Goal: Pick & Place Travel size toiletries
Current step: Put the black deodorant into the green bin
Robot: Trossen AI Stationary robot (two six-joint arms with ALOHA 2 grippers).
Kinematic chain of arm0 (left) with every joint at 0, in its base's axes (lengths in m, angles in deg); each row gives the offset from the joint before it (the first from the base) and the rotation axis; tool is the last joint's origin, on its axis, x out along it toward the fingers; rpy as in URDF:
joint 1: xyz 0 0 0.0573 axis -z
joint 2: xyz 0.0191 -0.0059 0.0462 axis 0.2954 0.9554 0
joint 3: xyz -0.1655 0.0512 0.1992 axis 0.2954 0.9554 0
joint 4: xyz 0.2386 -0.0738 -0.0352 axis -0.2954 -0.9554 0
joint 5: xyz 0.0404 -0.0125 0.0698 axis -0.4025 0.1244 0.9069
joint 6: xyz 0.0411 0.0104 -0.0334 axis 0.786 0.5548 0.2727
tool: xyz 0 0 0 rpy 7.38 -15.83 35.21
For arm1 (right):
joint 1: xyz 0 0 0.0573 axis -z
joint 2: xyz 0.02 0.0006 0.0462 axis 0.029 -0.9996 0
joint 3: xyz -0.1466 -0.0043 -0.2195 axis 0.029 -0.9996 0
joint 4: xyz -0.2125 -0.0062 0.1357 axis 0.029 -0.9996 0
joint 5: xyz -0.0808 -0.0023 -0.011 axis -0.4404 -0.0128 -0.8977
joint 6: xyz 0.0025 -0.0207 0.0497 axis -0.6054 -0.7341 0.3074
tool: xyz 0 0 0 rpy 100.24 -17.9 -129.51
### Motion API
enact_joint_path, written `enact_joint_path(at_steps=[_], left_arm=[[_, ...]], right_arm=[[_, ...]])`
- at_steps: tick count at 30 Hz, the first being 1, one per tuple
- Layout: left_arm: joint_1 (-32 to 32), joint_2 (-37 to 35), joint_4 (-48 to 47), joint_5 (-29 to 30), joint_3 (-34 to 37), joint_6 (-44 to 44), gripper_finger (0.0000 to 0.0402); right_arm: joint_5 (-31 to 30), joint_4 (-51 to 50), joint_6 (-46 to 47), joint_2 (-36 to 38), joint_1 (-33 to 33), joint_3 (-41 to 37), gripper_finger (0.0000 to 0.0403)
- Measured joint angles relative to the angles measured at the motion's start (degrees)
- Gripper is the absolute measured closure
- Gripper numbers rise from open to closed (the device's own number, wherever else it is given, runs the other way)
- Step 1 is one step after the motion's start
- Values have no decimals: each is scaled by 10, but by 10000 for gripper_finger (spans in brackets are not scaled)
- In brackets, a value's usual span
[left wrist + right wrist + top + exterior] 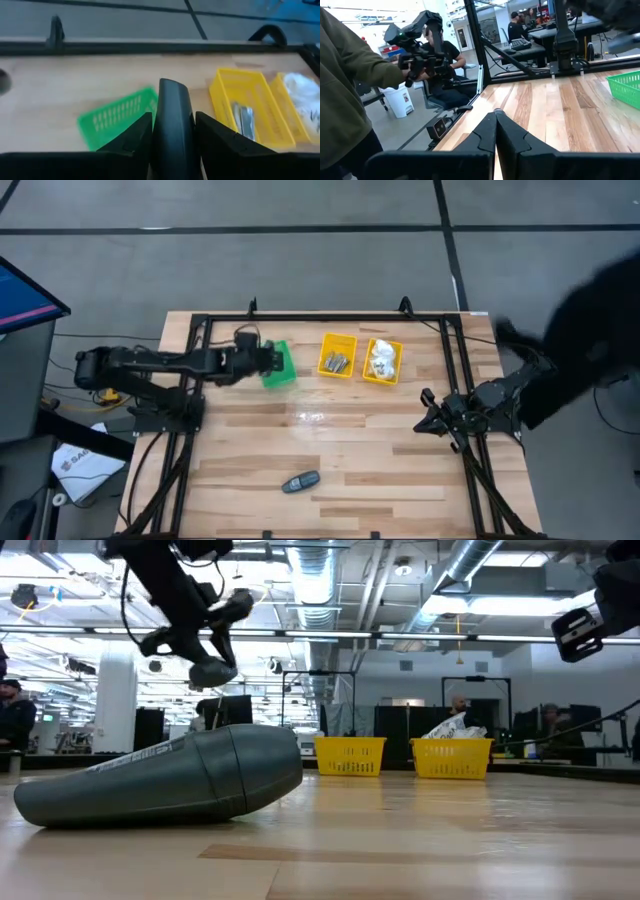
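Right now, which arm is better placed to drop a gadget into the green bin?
Left. The left gripper holds a gadget right at the green bin. The right gripper is shut and empty, off at the table's right side.

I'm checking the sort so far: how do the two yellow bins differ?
The left yellow bin holds thin silver metal pieces; the right yellow bin holds crinkly white packets. In the low view the packets stick up above the right bin's rim, while nothing shows above the left bin's rim. Both are yellow slotted plastic bins, side by side at the table's far edge, right of the green bin.
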Motion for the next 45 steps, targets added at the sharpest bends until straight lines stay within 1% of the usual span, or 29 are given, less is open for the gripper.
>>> enact_joint_path(at_steps=[3, 5, 16, 19, 23, 27, 33, 35, 39, 42, 45], left_arm=[[-35, 17, 38, -22, 0, 34, 274], [-43, 31, 48, -30, 0, 37, 274], [-26, 149, 59, -32, 0, 19, 273], [-26, 163, 62, -31, 0, 17, 270], [-27, 165, 65, -20, 0, 17, 263], [-30, 165, 66, -23, 0, 36, 239], [-30, 162, 66, -36, -1, 90, 171], [-30, 144, 71, -58, -1, 104, 153], [-12, 79, 99, -165, -2, 179, 134], [36, 24, 130, -253, -2, 214, 132], [113, -15, 163, -302, -3, 213, 131]], right_arm=[[0, 0, 0, 0, 0, 0, 403], [0, 0, 0, 0, 0, 0, 403], [0, 0, 0, 0, 0, 0, 403], [0, 0, 0, 0, 0, 0, 403], [0, 0, 0, 0, 0, 0, 403], [0, 0, 0, 0, 0, 0, 403], [0, 0, 0, 0, 0, 0, 403], [0, 0, 0, 0, 0, 0, 403], [0, 0, 0, 0, 0, 0, 403], [0, 0, 0, 0, 0, 0, 403], [0, 0, 0, 0, 0, 0, 403]])
